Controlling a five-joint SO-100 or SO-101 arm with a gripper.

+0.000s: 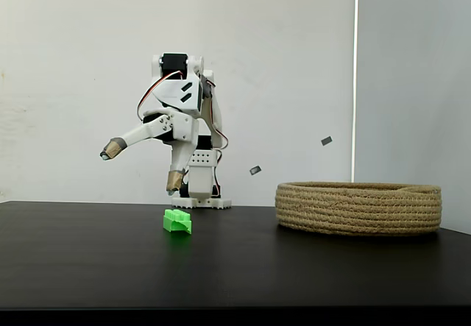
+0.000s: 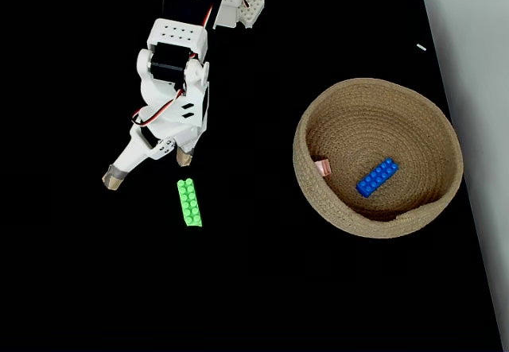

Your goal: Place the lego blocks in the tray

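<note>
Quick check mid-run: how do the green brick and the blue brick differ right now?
The green brick lies on the black table, just below the open gripper; the blue brick already lies inside the rope tray. The green one points nearly straight up the picture in the top-down fixed view; the blue one lies diagonally. Both are long, studded, and ungripped.

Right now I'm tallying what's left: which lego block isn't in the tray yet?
The green block: it lies on the black table below the open gripper, while the blue and pink blocks sit inside the tray.
</note>
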